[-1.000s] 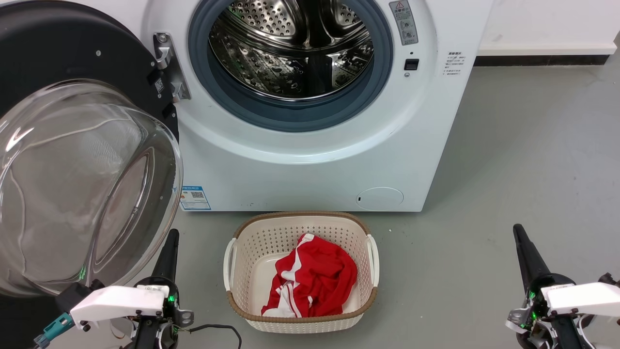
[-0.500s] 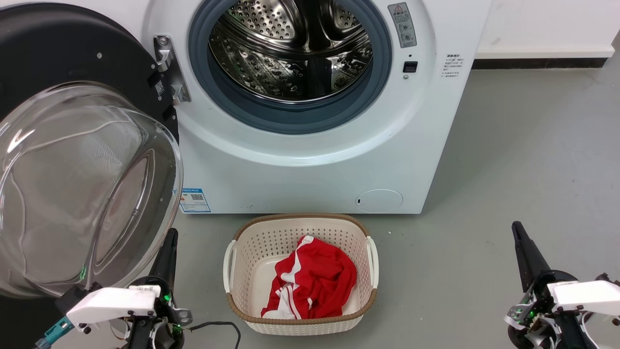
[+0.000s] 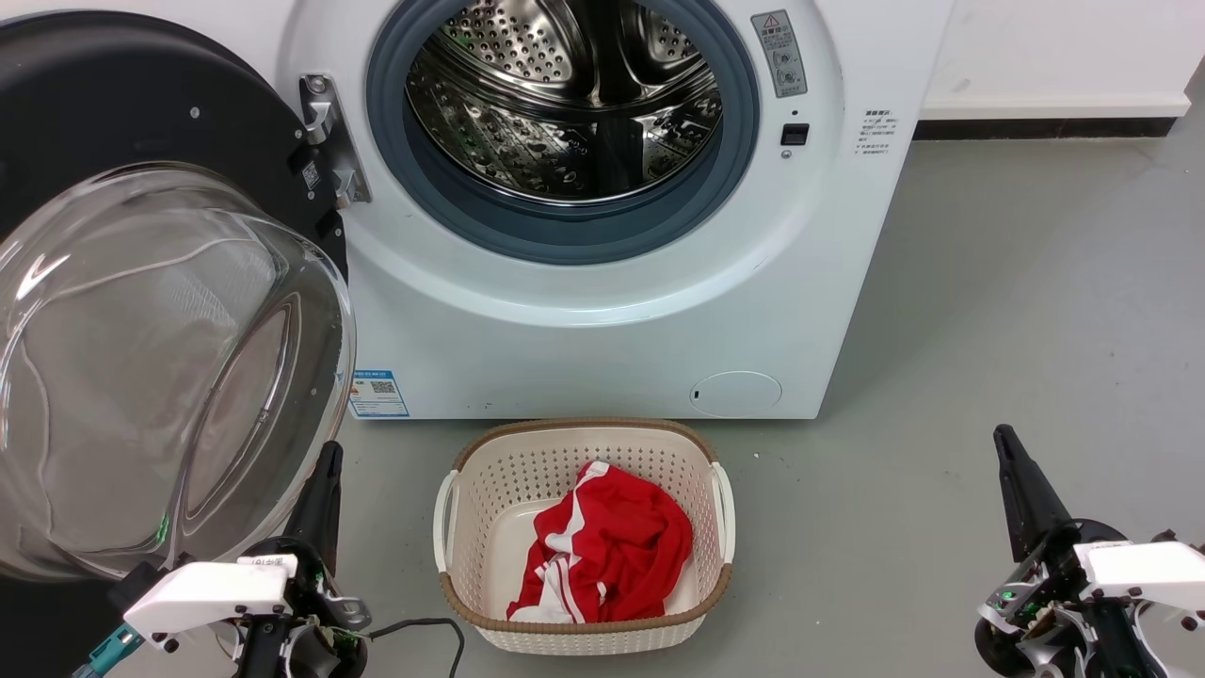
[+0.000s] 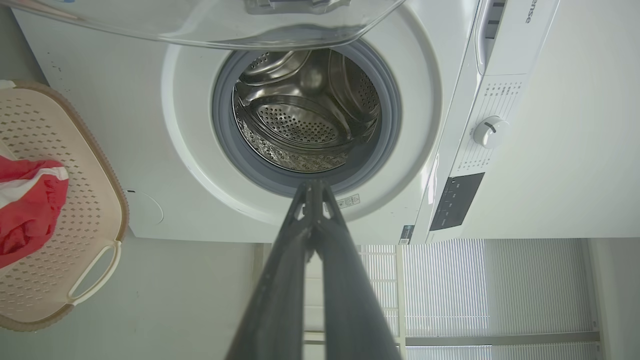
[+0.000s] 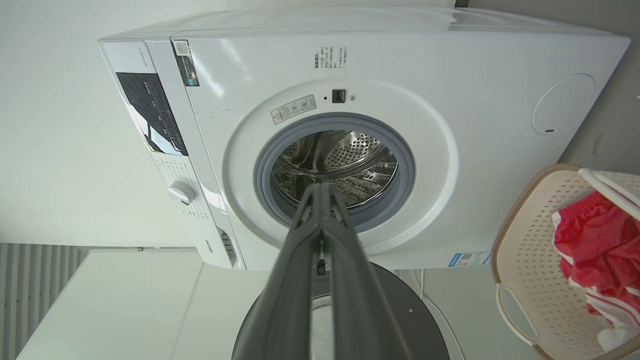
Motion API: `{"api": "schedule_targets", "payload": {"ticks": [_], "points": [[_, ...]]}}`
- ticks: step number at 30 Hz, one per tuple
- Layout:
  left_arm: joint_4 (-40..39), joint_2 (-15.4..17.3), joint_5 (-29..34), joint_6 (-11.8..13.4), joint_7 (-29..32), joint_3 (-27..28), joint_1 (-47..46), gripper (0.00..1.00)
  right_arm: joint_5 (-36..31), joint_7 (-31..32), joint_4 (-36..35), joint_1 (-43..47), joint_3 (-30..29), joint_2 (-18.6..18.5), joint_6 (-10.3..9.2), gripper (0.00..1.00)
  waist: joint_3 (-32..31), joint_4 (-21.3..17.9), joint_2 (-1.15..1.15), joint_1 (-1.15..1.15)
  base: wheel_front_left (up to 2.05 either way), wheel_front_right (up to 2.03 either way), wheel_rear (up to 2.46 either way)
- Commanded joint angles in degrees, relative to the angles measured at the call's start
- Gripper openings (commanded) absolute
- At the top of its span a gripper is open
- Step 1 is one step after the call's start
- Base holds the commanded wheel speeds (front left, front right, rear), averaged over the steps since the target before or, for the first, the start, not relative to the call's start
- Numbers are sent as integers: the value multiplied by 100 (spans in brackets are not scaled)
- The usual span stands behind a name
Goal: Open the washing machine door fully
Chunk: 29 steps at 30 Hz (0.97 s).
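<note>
Head view: the washing machine door (image 3: 160, 358) hangs swung wide at nine o'clock of the washing machine (image 3: 584, 330), its glass bowl bulging toward us. I'd judge it is about as open as the hinge allows. The left claw (image 3: 329, 457) sits just beside the bowl's five o'clock. The right claw (image 3: 1005, 443) waits well apart, at three o'clock of the basket (image 3: 450, 508).

Left wrist view: the fingers are pressed together on nothing, with the bowl's rim along twelve o'clock.

Right wrist view: that claw is pinched shut too and empty, with the black disc at six o'clock.

The worry is the left arm. If it lifts toward ten o'clock it could clip the glass and knock the door back toward closing.
</note>
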Motion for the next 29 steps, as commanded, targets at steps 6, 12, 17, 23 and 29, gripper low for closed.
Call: {"api": "schedule_targets", "payload": {"ticks": [6, 12, 17, 23, 29], "points": [[-26, -9, -15, -20, 17, 21, 33, 0, 8, 30, 11, -78, -20, 17, -2, 0, 0, 0, 0, 0, 0, 0, 0], [-26, -9, -15, -20, 17, 21, 33, 0, -7, 43, 12, -79, -32, 24, -2, 0, 0, 0, 0, 0, 0, 0, 0], [-26, -8, -15, -20, 16, 21, 33, 0, -15, 50, 13, -80, -42, 31, -2, 0, 0, 0, 0, 0, 0, 0, 0], [-26, -8, -16, -20, 16, 20, 33, 0, -22, 53, 13, -82, -53, 37, -2, 0, 0, 0, 0, 0, 0, 0, 0], [-26, -8, -17, -20, 16, 20, 33, 0, -23, 62, 13, -83, -61, 43, -2, 0, 0, 0, 0, 0, 0, 0, 0]]}}
